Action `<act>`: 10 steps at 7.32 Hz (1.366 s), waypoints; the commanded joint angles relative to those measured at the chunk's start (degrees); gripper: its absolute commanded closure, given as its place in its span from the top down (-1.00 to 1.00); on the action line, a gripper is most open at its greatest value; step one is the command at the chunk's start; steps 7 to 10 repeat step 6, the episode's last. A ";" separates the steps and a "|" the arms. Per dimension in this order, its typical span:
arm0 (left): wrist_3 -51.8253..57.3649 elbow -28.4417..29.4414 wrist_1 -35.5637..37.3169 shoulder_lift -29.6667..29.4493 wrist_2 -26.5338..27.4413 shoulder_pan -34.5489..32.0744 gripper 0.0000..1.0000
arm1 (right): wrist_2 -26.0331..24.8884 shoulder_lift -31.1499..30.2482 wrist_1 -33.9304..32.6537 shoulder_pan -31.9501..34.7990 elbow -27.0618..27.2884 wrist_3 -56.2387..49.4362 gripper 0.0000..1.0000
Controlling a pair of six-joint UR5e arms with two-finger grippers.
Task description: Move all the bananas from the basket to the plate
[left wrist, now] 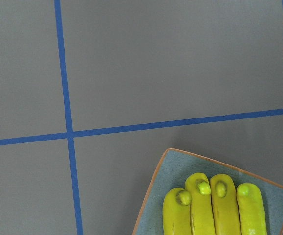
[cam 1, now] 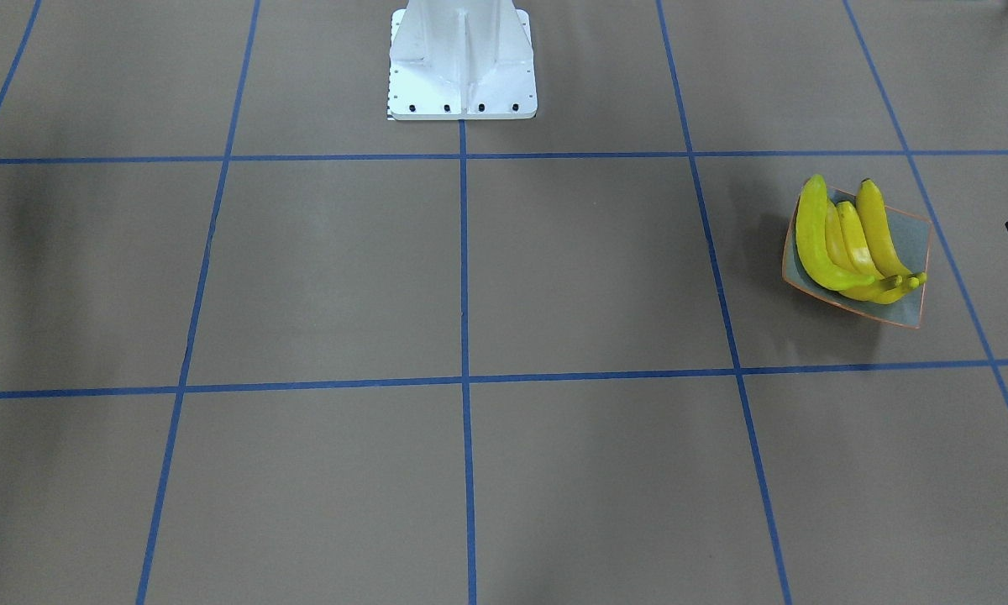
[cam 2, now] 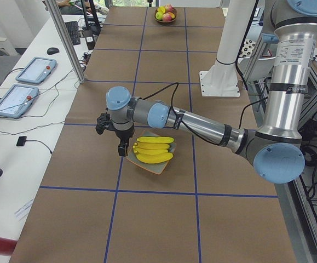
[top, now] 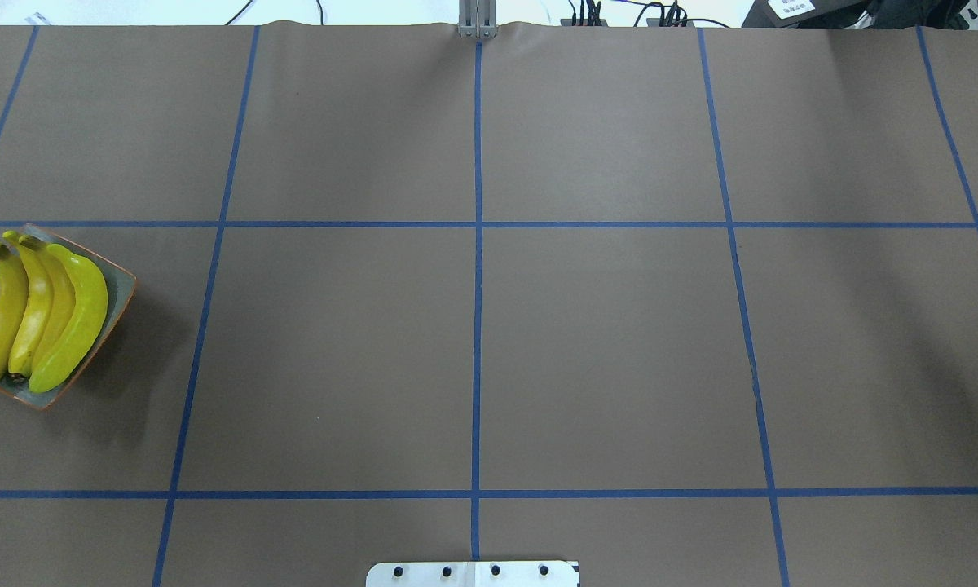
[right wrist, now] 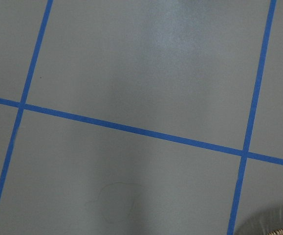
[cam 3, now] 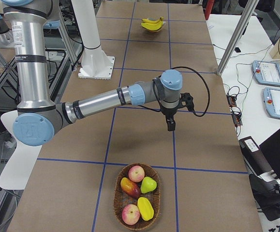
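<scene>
Several yellow bananas lie side by side on the grey, orange-rimmed plate at the table's end on my left; the overhead view shows the bananas at its left edge. My left gripper hangs just beside the plate, fingers pointing down; it is open. The left wrist view looks down on the banana tips. The wicker basket at the opposite end holds apples, a pear and other fruit. My right gripper hovers over bare table short of the basket; it is open.
The white robot pedestal stands at the table's middle edge. Aluminium posts and side tables with teach pendants flank the operators' side. Blue tape lines grid the brown tabletop.
</scene>
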 commanded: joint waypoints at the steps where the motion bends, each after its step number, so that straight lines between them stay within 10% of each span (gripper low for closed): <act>1: 0.00 0.19 -0.03 0.22 0.00 0.10 1.00 | 0.03 0.17 -0.10 -0.26 -0.06 0.00 1.00; 10: -0.09 0.10 -0.03 0.21 0.17 0.10 1.00 | 0.03 -0.44 -0.19 -0.18 -0.32 0.00 1.00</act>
